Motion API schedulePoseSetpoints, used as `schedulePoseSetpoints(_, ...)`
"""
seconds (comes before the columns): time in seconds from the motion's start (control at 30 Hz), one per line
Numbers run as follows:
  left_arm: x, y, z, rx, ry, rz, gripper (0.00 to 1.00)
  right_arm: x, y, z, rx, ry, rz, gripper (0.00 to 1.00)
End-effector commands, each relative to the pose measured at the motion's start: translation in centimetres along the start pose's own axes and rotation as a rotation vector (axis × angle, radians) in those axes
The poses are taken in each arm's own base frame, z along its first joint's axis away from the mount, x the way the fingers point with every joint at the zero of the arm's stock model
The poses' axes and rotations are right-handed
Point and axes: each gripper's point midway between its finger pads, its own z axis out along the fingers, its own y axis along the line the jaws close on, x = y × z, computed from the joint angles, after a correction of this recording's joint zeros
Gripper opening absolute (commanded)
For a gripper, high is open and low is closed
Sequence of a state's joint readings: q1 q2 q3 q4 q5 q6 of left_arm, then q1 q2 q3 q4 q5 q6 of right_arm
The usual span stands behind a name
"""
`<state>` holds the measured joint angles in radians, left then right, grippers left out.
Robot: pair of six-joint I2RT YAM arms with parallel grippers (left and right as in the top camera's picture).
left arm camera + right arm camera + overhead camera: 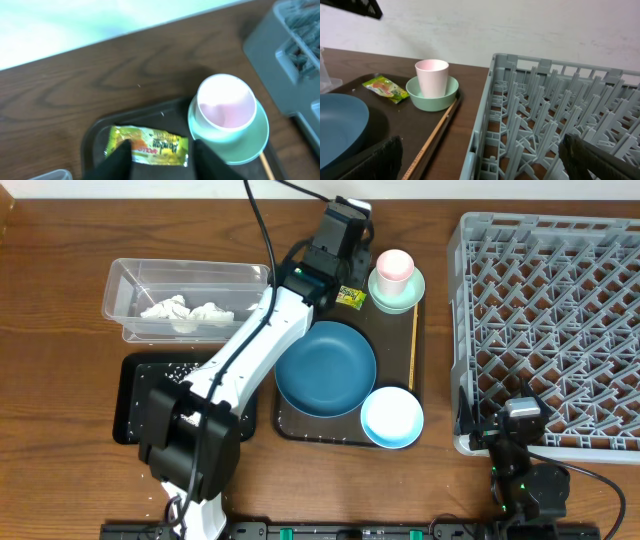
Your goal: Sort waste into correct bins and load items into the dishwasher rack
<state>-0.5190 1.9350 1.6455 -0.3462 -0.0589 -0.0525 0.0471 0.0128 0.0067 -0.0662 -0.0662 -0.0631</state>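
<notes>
The left tool [161, 151] hangs over the far corner of the brown tray [94, 142], its dark fingers [119, 161] apart on either side of the wrapper [150, 141]; the left finger covers the wrapper's end, and whether either touches it cannot be told; the wrist view is blurred and its print unreadable; from overhead the arm hides the tool's tips and part of the wrapper. The cup [224, 107] stands upright in the mint dish [252, 142] just beside; the stick [414, 345] lies along the tray's right edge. The arm crosses the big bowl's [330, 370] left rim; the small bowl [392, 418] sits at the near corner. Tissue wads [185, 311] lie in the tub [125, 285]; rice [150, 375] speckles the black tray [130, 415], half covered by the arm. The right tool [480, 145] rests at the rack's [545, 125] near left corner, jaws wide apart and empty, fingers cut off by the frame.
</notes>
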Motion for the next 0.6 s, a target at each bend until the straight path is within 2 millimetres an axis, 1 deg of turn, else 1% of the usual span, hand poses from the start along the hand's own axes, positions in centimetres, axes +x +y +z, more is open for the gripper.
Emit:
schedulePoseSetpoints(0.0,3.2,-0.3,3.0,0.013,0.090,0.004,0.50,0.1,-0.4,0.0,0.020,0.003,-0.012,0.99)
schedulePoseSetpoints(0.1,5.6,-0.3,4.8,0.007,0.154,0.011,0.56,0.1,-0.4,0.0,0.020,0.003,-0.012,0.99)
schedulePoseSetpoints(0.2,7.4,-0.2,5.7,0.000,0.210,0.016,0.60,0.1,-0.4,0.0,0.020,0.003,-0.012,0.99)
schedulePoseSetpoints(0.3,8.7,0.0,5.6,-0.006,0.258,0.022,0.62,0.1,-0.4,0.0,0.020,0.003,-0.012,0.99)
schedulePoseSetpoints(0.43,9.5,0.0,5.4,-0.006,0.292,0.025,0.63,0.1,-0.4,0.0,0.020,0.003,-0.012,0.99)
schedulePoseSetpoints(0.57,10.3,-2.1,5.1,0.122,0.327,0.042,0.66,0.1,-0.4,0.0,0.020,0.003,-0.012,0.99)
